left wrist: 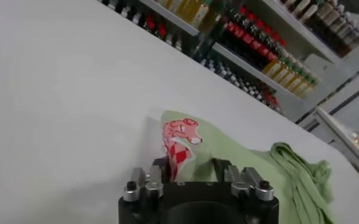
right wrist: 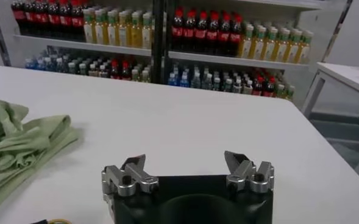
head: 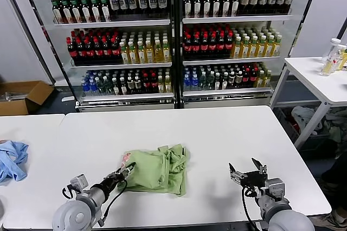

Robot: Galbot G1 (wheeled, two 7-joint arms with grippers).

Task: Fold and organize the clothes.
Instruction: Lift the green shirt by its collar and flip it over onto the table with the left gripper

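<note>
Green polo shirt (head: 159, 168) lay crumpled near front-centre of white table (head: 217, 128), red-and-white print at its left edge. Left gripper (head: 126, 171) sat at shirt's left edge, jaws part-closed around printed fabric; whether cloth was firmly gripped could not be told. Right gripper (head: 246, 174) hovered over bare table right of shirt, well apart from it, jaws wide open, holding nothing. Light blue garment (head: 11, 159) lay on adjoining table at far left. Drink-bottle shelves (head: 173, 36) stood beyond table.
</note>
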